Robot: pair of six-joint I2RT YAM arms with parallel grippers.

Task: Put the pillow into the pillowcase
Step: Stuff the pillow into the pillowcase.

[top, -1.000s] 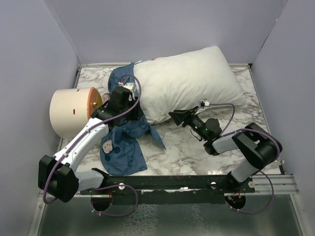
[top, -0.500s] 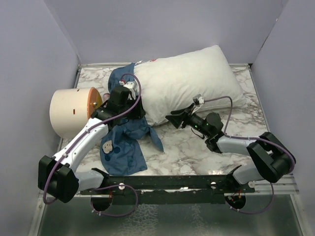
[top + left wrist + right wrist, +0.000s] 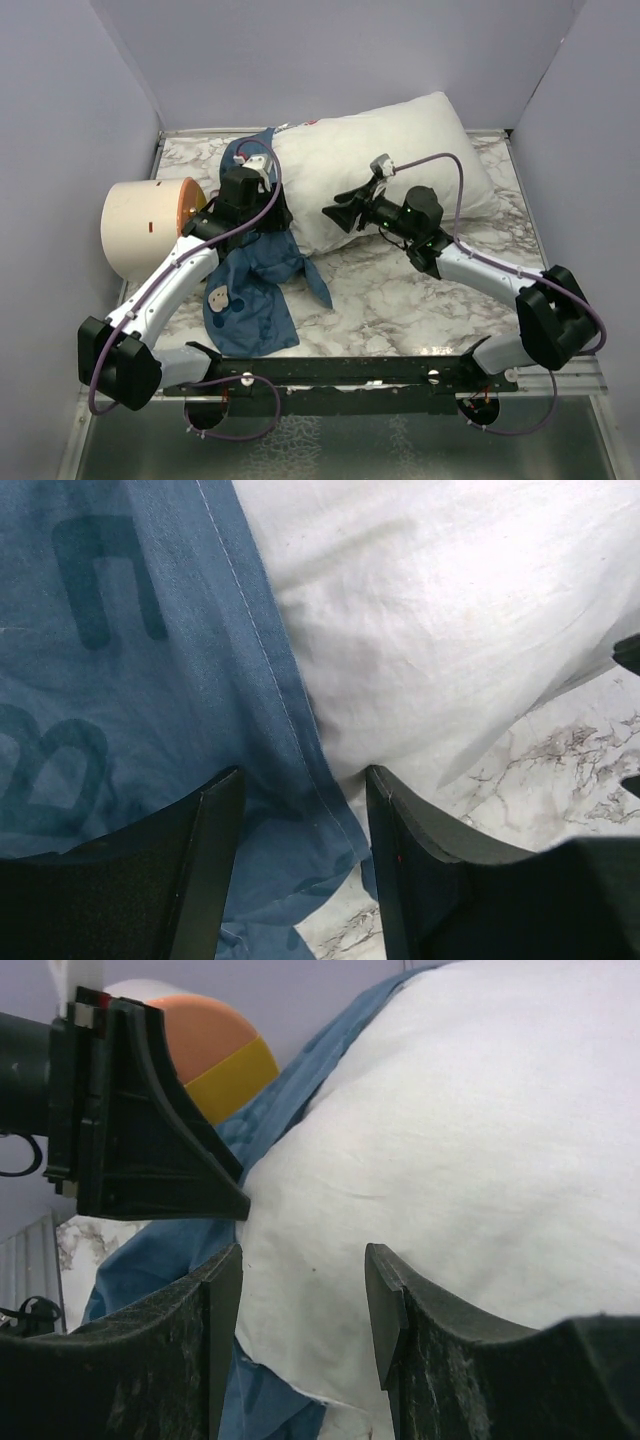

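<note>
The left gripper [image 3: 300,815] is half open over the pillowcase [image 3: 120,700] hem; the right gripper [image 3: 302,1300], half open, is at the pillow [image 3: 470,1160]; neither holds anything.

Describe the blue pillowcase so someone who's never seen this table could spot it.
On the marbled white table, find the plump white fabric pillow at the back. The floppy blue printed fabric pillowcase spills from the pillow's left end toward the near edge, the only blue thing.

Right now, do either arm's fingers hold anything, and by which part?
Nothing is held. The left fingers stand apart over the pillowcase hem; the right fingers stand apart before the pillow.
</note>
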